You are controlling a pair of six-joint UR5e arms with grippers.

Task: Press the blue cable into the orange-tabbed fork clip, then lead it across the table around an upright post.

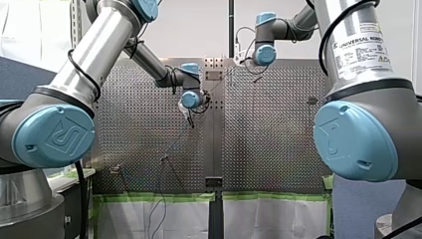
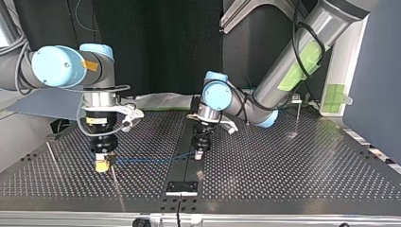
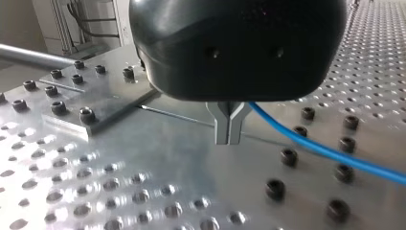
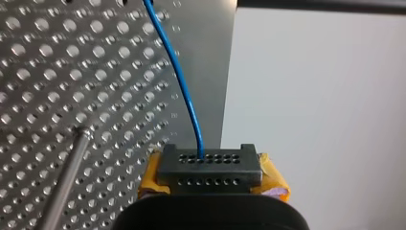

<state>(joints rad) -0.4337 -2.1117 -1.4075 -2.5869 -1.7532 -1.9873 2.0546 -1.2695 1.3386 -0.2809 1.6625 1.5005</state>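
Between left tool (image 2: 199, 155) and right tool (image 2: 103, 164), blue cable (image 2: 151, 160).

My left arm (image 1: 107, 42): comes in from the upper right, wrist bent down over the desk's far middle.
My left tool (image 1: 188, 116): hangs under that wrist, pointing at the desk.
My right arm (image 1: 366, 55): comes in from the left edge, reaching down over the desk.
Desk (image 1: 268, 144): perforated metal, dark strip down the middle.
Tape (image 1: 139, 197): green, along the near edge.
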